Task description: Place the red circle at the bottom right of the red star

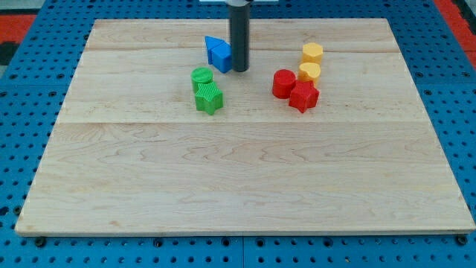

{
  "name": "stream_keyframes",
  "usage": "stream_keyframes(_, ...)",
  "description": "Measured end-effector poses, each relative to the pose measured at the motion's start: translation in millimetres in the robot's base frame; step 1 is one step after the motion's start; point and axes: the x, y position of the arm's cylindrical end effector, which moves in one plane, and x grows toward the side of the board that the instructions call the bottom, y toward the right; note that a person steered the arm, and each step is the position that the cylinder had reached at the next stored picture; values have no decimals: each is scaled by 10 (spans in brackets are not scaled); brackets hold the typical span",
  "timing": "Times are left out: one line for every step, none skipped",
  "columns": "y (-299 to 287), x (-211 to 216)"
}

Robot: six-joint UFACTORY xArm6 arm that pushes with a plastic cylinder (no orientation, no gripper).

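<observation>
In the camera view, the pale wooden surface (245, 186) lay on a blue pegboard (22, 89), and all the blocks sat in its far half. My rod (239, 33) came straight down from the view's top, and my tip (239, 69) rested on the surface just right of the two blue blocks, touching or nearly touching them. The arm carried no gripper, so there was nothing released or clenched to report: only the bare rod.

The blue blocks formed a tight pair: a blue triangle (218, 52) with a second blue block (213, 45) in front of it to the right, whose shape I could not make out. Nearer and to the left stood a green circle (201, 77), touching a green star (209, 97) just in front of it.

The red circle (283, 83) sat well right of my tip, pressed against the left side of the red star (303, 96), which lay slightly nearer and to the right. So the circle was at the star's far left. Just beyond the red pair was a yellow block (309, 71), touching them or nearly so, and a yellow hexagon (312, 53) farther back.
</observation>
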Motion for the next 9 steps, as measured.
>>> stream_keyframes(527, -2)
stream_keyframes(670, 105)
stream_keyframes(429, 265)
stream_keyframes(432, 615)
stream_keyframes(278, 748)
stream_keyframes(116, 952)
stream_keyframes(415, 1105)
stream_keyframes(404, 1282)
stream_keyframes(417, 1364)
